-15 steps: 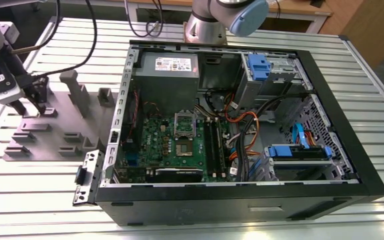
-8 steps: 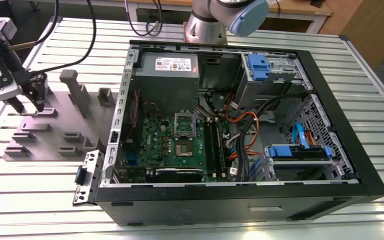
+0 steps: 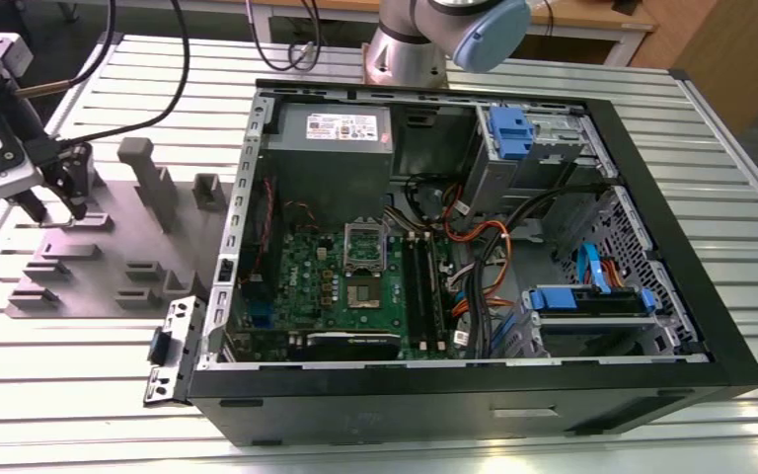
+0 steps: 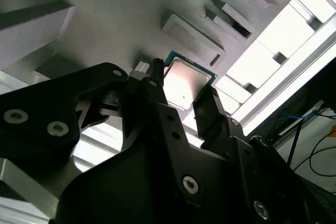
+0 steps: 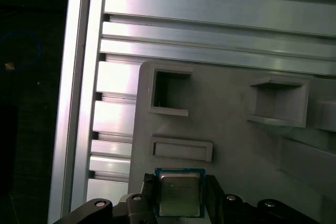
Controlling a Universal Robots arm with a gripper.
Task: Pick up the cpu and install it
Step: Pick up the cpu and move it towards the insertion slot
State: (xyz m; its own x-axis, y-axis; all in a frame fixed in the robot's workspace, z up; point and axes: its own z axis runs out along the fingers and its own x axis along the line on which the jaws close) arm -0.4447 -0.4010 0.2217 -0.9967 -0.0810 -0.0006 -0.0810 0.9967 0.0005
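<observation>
Clearly the pick-up step is in hand: the gripper [image 3: 56, 215] stands over the grey parts tray [image 3: 96, 272], at about nine o'clock from the open computer case [image 3: 734, 365]. Its jaws look closed narrowly on two opposite edges of the cpu [image 4: 185, 80], which is held clear of the tray's surface. Lifting further would call for a level, straight rise; the motherboard socket [image 3: 366, 244] lies well apart

There is one cpu [image 5: 180, 195], one gripper [image 3: 56, 214], one grey fixture plate [image 3: 103, 242], one open computer case [image 3: 458, 405], one motherboard [image 3: 333, 301], one power supply box [image 3: 333, 158], one silvery socket frame [image 3: 366, 244] and two blue drive caddies [image 3: 511, 126].
</observation>
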